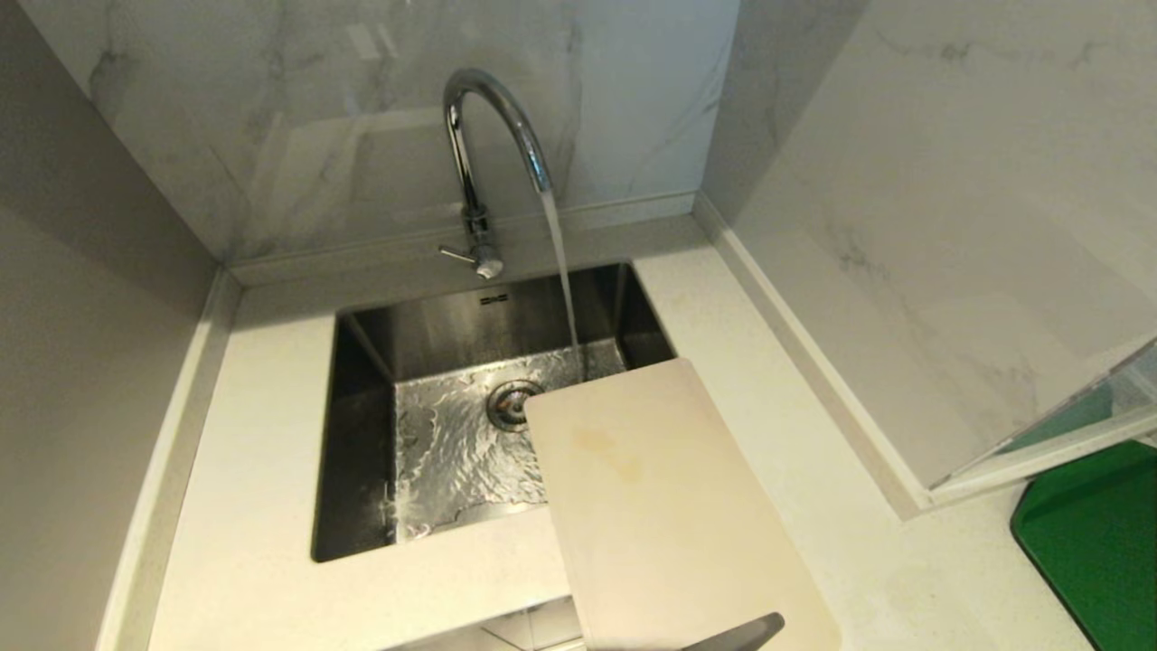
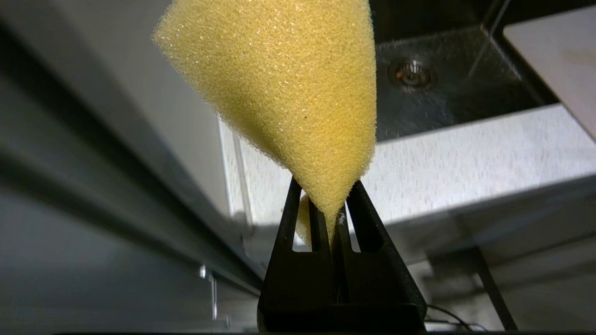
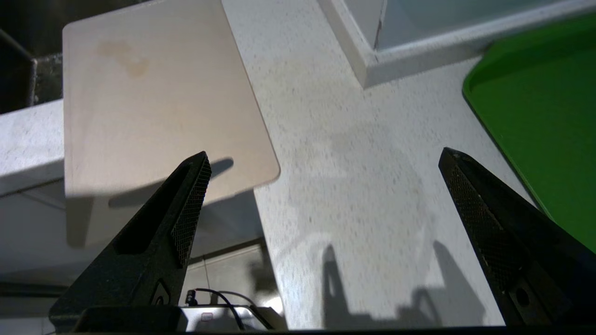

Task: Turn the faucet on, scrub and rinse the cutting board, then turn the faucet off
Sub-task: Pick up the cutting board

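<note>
Cutting board [image 1: 673, 506] lies flat at the counter's [image 1: 253, 506] front edge, its near end with the slot handle hanging off the front and its far corner jutting over the sink's [image 1: 362, 434] right front corner. A faint yellowish stain shows near that far end. Nearest the robot, above the counter's height and in front of it, the left gripper [image 2: 333, 211] has its fingers pressed together on a yellow sponge [image 2: 284, 93], while the right gripper [image 3: 321, 181] hangs with fingers spread wide and empty, over the counter just right of the board. A green tray [image 1: 1098, 533] sits by the counter's right edge. Farther back, water runs from the faucet [image 1: 479, 154] into the sink, landing just beyond the board's far corner. Since the board overhangs two edges, a hard scrub near either end would likely tip or slide it. The thin pinch on the sponge could also slip under pressure.
</note>
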You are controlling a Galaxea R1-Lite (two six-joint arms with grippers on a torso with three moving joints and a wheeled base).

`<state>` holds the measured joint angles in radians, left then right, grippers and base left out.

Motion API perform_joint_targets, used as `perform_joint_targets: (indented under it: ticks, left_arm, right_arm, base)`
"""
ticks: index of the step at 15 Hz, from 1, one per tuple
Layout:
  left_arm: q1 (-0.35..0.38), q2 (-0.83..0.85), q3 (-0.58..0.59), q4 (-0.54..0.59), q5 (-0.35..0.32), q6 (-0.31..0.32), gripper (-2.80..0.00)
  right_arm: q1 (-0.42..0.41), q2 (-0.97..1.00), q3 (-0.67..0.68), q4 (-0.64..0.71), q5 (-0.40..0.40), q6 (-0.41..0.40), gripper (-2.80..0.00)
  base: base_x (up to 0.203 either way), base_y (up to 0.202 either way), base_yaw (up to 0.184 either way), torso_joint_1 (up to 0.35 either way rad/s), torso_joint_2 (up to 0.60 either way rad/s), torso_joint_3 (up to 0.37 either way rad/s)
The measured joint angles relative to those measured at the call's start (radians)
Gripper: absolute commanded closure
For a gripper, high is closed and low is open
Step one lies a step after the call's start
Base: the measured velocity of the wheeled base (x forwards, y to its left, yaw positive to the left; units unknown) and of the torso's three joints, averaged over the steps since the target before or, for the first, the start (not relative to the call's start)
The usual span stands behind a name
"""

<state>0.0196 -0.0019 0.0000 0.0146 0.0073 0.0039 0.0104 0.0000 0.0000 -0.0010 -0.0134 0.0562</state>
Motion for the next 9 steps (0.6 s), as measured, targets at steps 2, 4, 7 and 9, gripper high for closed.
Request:
perform_joint_targets:
  ticks: [2, 4, 7, 9]
  left_arm:
    - [0.0, 0.0, 0.0, 0.025, 0.0, 0.0, 0.0]
    - [0.0, 0.0, 0.0, -0.018, 0.0, 0.0, 0.0]
    - [0.0, 0.0, 0.0, -0.02, 0.0, -0.001, 0.0]
    - [0.0, 0.0, 0.0, -0.02, 0.0, -0.001, 0.0]
  right_arm:
    - [0.0, 0.0, 0.0, 0.0, 0.0, 0.0, -2.8]
    - [0.0, 0.0, 0.0, 0.0, 0.0, 0.0, -2.8]
    - [0.0, 0.0, 0.0, 0.0, 0.0, 0.0, -2.8]
    - [0.0, 0.0, 0.0, 0.0, 0.0, 0.0, -2.8]
  base:
    - [-0.186, 0.0, -0.005, 0.001, 0.0, 0.004]
    - [-0.175, 0.0, -0.014, -0.001, 0.01, 0.004]
    - [-0.206, 0.0, 0.013, 0.002, 0.0, 0.005]
    - [-0.228, 0.0, 0.042, 0.003, 0.0, 0.0]
